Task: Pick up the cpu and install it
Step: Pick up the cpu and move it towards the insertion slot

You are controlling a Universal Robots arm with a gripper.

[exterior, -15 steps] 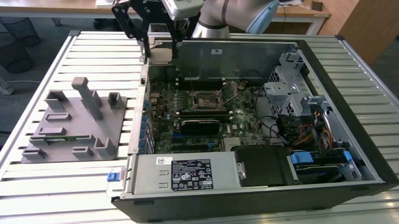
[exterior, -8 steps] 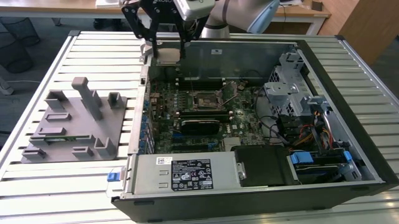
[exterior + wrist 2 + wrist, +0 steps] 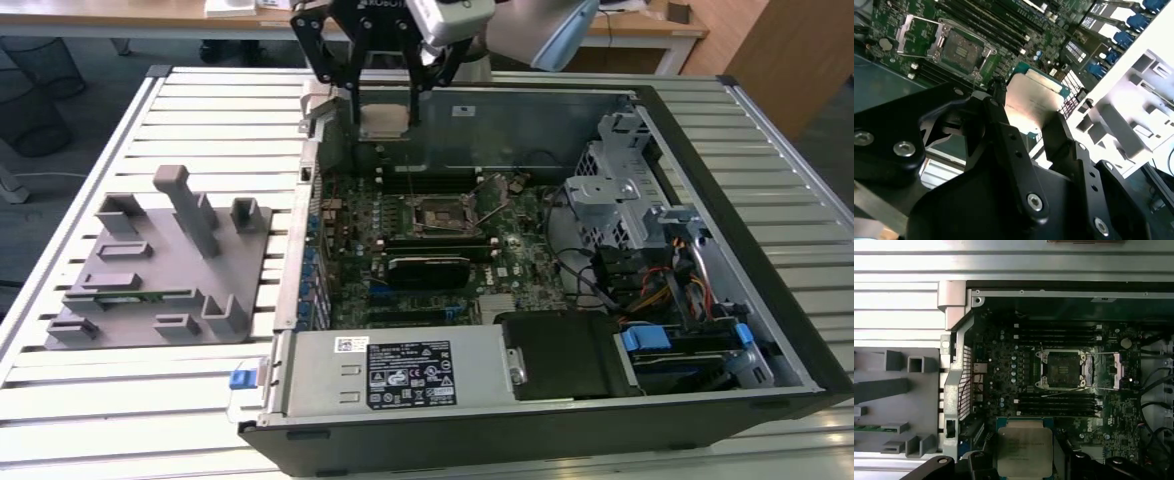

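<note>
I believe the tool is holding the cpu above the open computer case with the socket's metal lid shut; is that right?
One detail is wrong: the first wrist view shows the metal lid swung open beside the socket. The tool does hold the cpu above the open computer case.

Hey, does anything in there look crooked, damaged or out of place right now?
Nothing stands out. The gripper holds the cpu flat between its fingers over the open case. The socket is empty with its cover swung aside, as an install needs. I see no loose or broken parts.
</note>
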